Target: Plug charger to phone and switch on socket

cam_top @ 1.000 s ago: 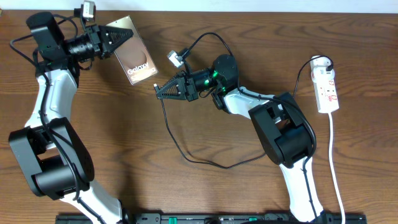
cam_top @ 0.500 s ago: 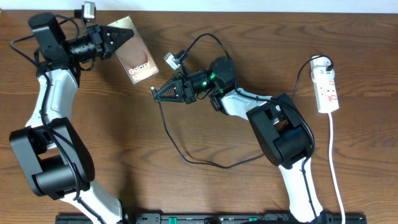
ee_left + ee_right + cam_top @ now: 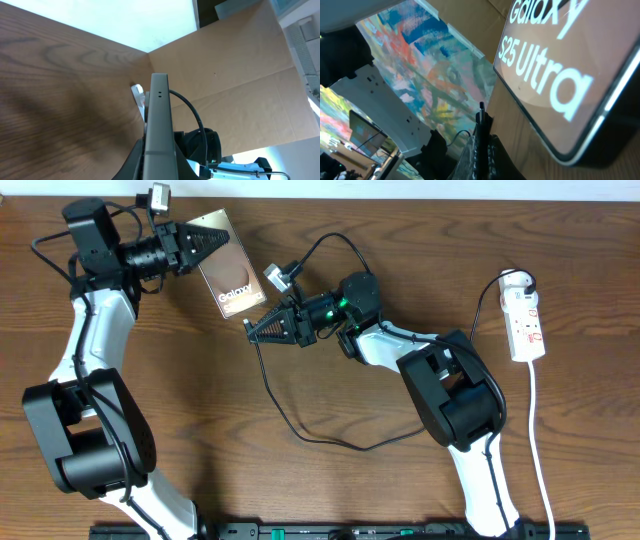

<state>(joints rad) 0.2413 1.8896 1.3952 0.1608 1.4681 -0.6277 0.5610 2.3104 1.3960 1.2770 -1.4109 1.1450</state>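
Note:
My left gripper (image 3: 205,243) is shut on the phone (image 3: 234,275), a brown slab with white "Galaxy" lettering, held tilted near the table's back. In the left wrist view its grey edge (image 3: 159,120) stands between the fingers. My right gripper (image 3: 258,330) is shut on the charger cable (image 3: 290,415) just below the phone's lower corner. In the right wrist view the slim black connector tip (image 3: 482,115) sticks up from the jaws, close beside the phone (image 3: 570,70) lettered "S25 Ultra". The white socket (image 3: 526,320) lies at the far right.
The black cable loops across the table's middle and runs up to the plug on the socket's top end (image 3: 515,281). The socket's white cord (image 3: 540,450) trails toward the front edge. A cardboard wall (image 3: 225,75) stands at the table's right end.
My left gripper has carried the phone to the right, closer to my right gripper. The right gripper with the connector has shifted slightly left and then stayed put.

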